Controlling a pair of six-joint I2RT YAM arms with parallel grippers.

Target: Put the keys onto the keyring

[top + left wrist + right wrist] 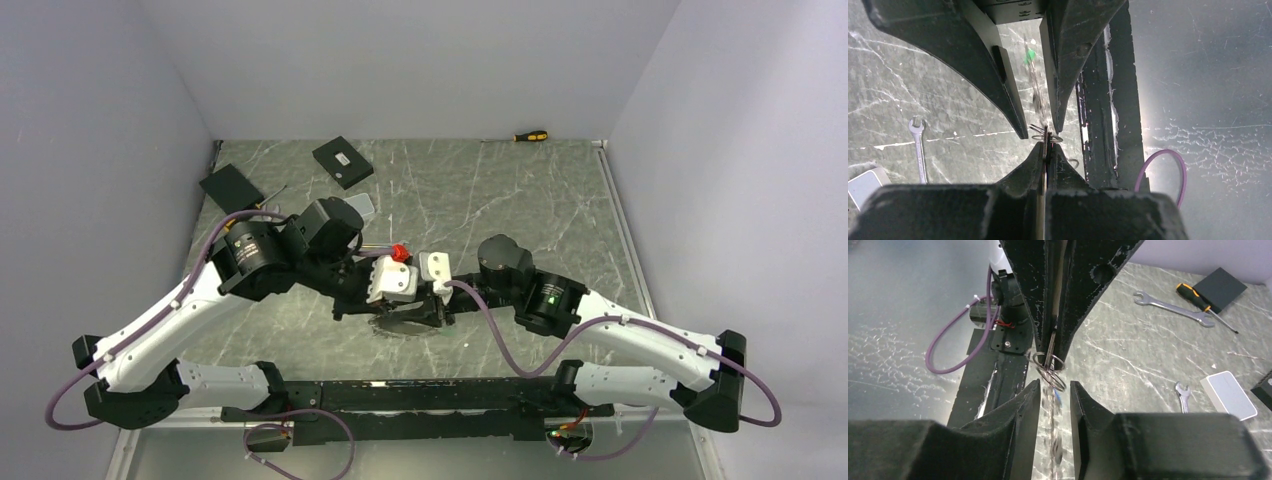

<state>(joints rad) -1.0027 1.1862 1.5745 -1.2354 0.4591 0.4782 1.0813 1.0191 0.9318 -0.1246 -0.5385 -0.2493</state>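
Black fingers of my left claw (1046, 145) are pressed tight together. They pinch a thin bit of metal where some small rings (1049, 369) bunch up. I take that to be the top of the keyring (398, 326). I think I hold it up so the loop hangs free and does not flop on the counter (1148, 365).

My right claw (1052, 390) sits at six o'clock from the pinch, in its own view. Its fingers are apart and hold nothing. The keys (1054, 440) dangle in that gap, all blurry, and one has a green tag (1030, 55). I guess the gap is there so this claw can close on a key next. I cannot tell if every key is on already.

Farther off, at four o'clock, lie a small wrench (1182, 396) and a white box (1230, 396). Farthest, at two o'clock, are a long wrench (1168, 305), a screwdriver (1193, 291) and a black box (1220, 287).
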